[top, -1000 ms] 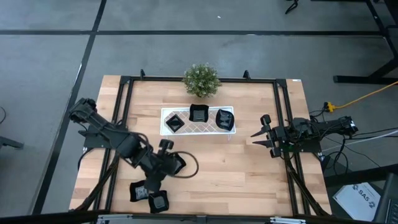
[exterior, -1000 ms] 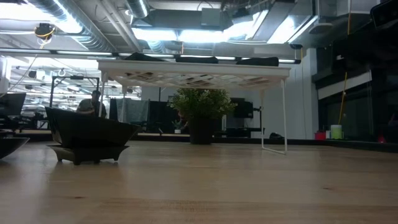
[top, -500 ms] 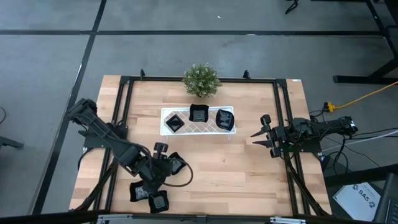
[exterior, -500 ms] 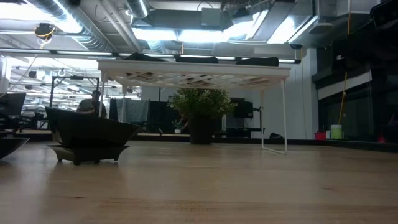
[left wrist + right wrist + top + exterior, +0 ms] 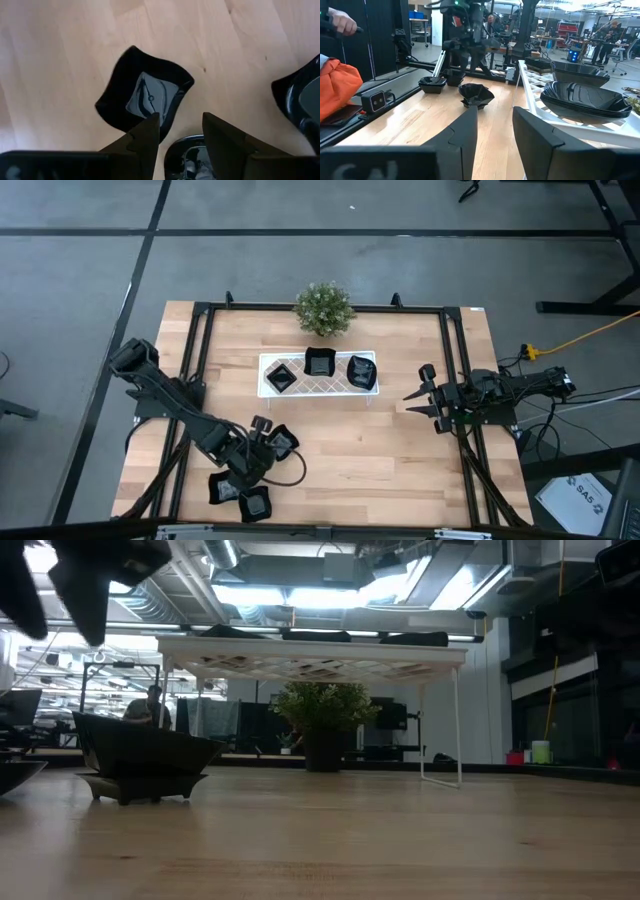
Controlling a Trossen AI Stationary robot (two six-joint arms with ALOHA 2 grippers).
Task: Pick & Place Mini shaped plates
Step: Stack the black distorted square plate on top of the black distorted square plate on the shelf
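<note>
Three mini shaped plates lie on the wood at the near left: one (image 5: pixel 284 442), one (image 5: pixel 224 488) and one (image 5: pixel 257 504). My left gripper (image 5: pixel 245 471) hangs open above them, pointing steeply down. In the left wrist view its fingers (image 5: pixel 180 131) stand over a round plate (image 5: pixel 187 156), with a wavy-edged plate (image 5: pixel 145 95) just beyond. Three more plates (image 5: pixel 318 362) rest on the white tray (image 5: pixel 268 361). My right gripper (image 5: pixel 415 402) waits open and level at the right rail, nothing between its fingers (image 5: pixel 492 131).
The white tray (image 5: pixel 310 658) stands raised on thin legs at mid table. A potted plant (image 5: pixel 323 307) sits behind it at the far edge. Black frame rails (image 5: pixel 196 360) run along the table's sides. Bare wood lies between the tray and the near edge.
My left gripper has sunk and shifted toward the table's near edge, nearing the plates at the near left. Its dark body now shows at the low view's upper left. The plates have not moved.
</note>
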